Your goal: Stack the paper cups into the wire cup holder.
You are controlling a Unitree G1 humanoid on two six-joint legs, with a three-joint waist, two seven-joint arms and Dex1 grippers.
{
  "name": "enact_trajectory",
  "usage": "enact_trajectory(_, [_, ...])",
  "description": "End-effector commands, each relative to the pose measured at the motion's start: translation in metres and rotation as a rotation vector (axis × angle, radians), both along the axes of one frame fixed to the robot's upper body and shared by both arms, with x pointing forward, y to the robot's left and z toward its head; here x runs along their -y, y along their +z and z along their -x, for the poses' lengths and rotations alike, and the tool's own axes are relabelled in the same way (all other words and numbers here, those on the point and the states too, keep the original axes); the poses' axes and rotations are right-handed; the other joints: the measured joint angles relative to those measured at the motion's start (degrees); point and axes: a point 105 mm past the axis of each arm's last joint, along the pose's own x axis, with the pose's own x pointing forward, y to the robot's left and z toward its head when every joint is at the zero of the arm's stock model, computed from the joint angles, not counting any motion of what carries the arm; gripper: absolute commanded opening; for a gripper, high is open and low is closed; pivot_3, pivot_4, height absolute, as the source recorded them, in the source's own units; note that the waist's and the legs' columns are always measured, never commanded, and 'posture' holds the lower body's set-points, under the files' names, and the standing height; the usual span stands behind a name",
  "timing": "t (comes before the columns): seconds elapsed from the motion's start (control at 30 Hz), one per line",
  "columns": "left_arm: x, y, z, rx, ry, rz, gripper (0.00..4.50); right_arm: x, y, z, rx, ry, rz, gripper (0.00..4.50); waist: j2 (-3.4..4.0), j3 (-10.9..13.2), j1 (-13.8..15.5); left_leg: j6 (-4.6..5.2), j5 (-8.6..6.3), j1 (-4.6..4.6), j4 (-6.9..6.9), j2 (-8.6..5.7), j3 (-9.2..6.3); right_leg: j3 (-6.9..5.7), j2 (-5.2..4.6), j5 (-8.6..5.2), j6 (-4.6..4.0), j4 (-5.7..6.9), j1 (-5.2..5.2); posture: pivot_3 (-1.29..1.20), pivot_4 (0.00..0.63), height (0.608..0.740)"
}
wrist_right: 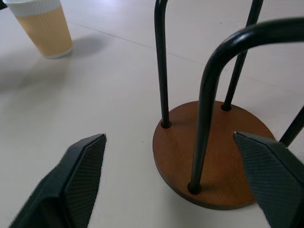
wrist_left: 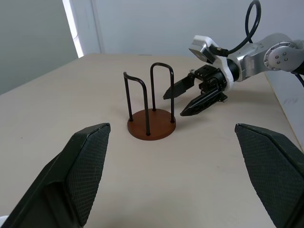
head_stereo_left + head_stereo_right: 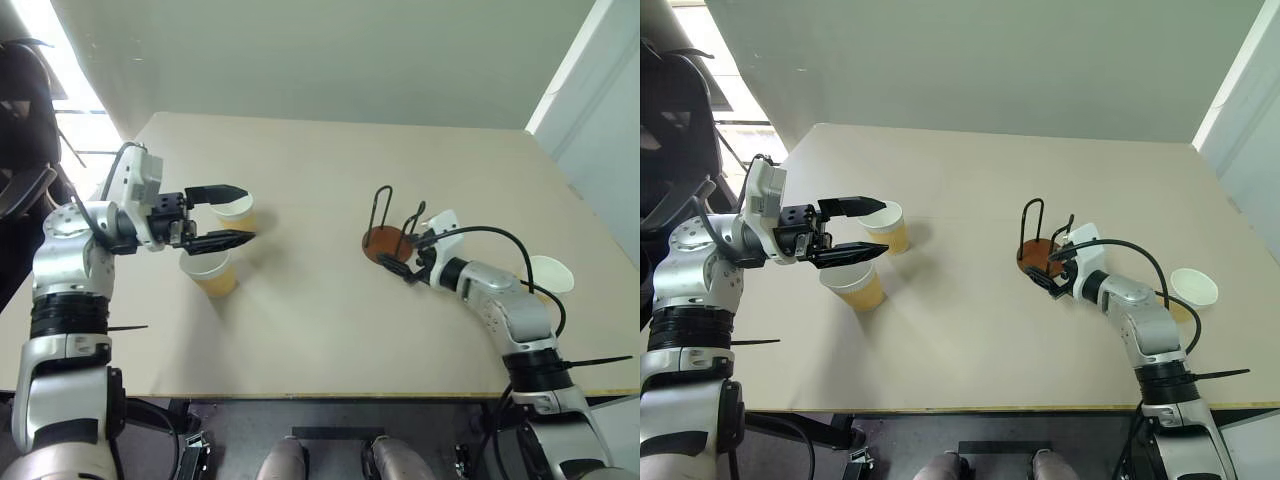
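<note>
Beige table point(image 3: 330, 180) with three paper cups and the wire cup holder point(image 3: 388, 235). Holder stands right of centre: round reddish-brown disc base, two upright black wire loops, empty, no cup in it.

Right gripper point(image 3: 405, 266) sits low at the near-right edge of the holder base, pointing forward and left at it. Its fingers are spread apart, nothing between them; in the left wrist view the two black fingertips point(image 2: 172, 91) are parted and just beside the base, one close to a wire loop. Contact with the holder can't be told. In the right wrist view the base and loops lie between the two fingers, base near the right-hand finger point(image 1: 275, 171).

Left gripper point(image 3: 238, 213) is raised on the left side of the table, pointing level toward the right, jaws wide, holding nothing. It hovers over the two left cups.

Far-left cup point(image 3: 236, 211) is upright, partly behind the upper finger. Near-left cup point(image 3: 210, 273) is upright just beside and nearer than it, below the lower finger. The two stand close, touching or not unclear. Third cup point(image 3: 551, 275) is at the far right of the table, behind the right forearm, white inside showing, well apart from the holder; upright or tilted can't be told.
</note>
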Motion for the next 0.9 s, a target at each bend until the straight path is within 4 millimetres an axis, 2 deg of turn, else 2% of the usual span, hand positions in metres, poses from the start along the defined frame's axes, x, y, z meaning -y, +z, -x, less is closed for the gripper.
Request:
enact_trajectory(0.03, [0.001,0.017,0.004,0.064,-0.011,0.003,4.5,0.0,0.017,-0.003,0.054,-0.005,-0.024,3.24,0.0,0.0,0.0,0.0,0.0,0.0,0.0,0.0,0.0,0.0,0.0,0.0,0.0,0.0,0.0,0.0,0.15,0.74])
enact_trajectory(0.33, [0.0,0.016,0.005,0.061,-0.01,0.004,4.5,0.002,0.014,-0.004,0.049,-0.017,-0.01,0.05,0.0,0.0,0.0,0.0,0.0,-0.02,0.0,0.0,0.0,0.0,0.0,0.0,0.0,0.0,-0.01,0.0,0.15,0.74])
enact_trajectory(0.5, [0.001,0.015,0.005,0.056,-0.012,0.005,4.5,0.0,0.012,-0.001,0.031,0.024,0.0,0.05,0.0,0.0,0.0,0.0,0.0,-0.02,0.01,0.0,0.0,0.0,0.0,0.01,-0.01,0.01,-0.02,0.0,0.15,0.74])
enact_trajectory(0.9, [0.001,0.014,0.005,0.048,-0.019,0.002,4.5,-0.021,0.014,0.018,0.039,0.349,0.103,0.05,0.0,0.0,0.0,0.0,0.0,-0.04,0.0,0.0,0.01,0.0,0.0,0.0,-0.02,0.01,-0.03,0.0,0.15,0.74])
